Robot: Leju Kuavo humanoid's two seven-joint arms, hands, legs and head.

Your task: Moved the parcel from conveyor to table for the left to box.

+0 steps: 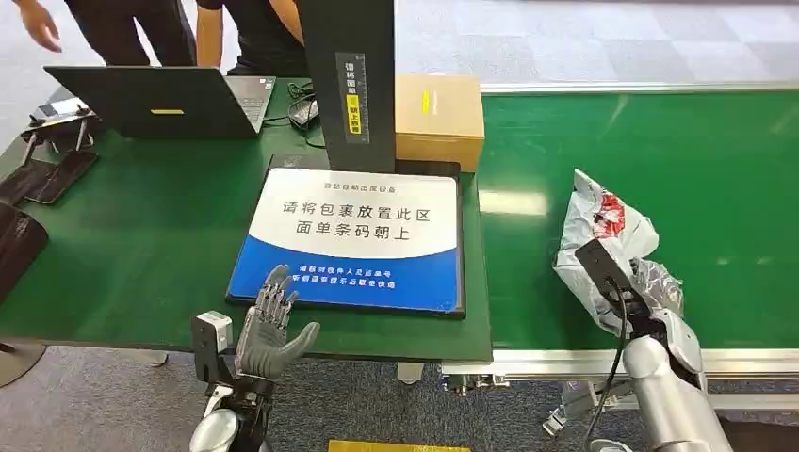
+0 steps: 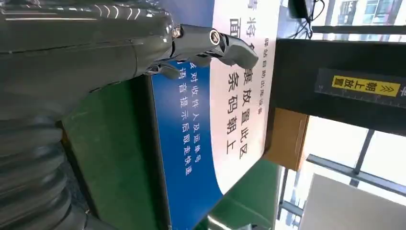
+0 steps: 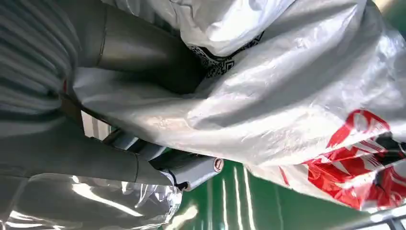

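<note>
Over the green conveyor (image 1: pixel 716 169) our right hand (image 1: pixel 650 299) grips the white parcel (image 1: pixel 603 231), lifted off the belt; our left hand (image 1: pixel 271 325) hovers empty, fingers spread, beside the sign (image 1: pixel 358 235).

The humanoid's left hand (image 1: pixel 271 325) has dark grey segmented fingers and a lighter grey palm, mounted on a black wrist above a polished silver arm. A small grey camera block (image 1: pixel 211 341) sits beside that wrist. The right arm (image 1: pixel 671 395) is silver and rounded, with a black cable (image 1: pixel 611 377) running along it. Close up, a ribbed grey cover (image 2: pixel 33 172) and a small round screw (image 2: pixel 213 36) show on a finger.
</note>
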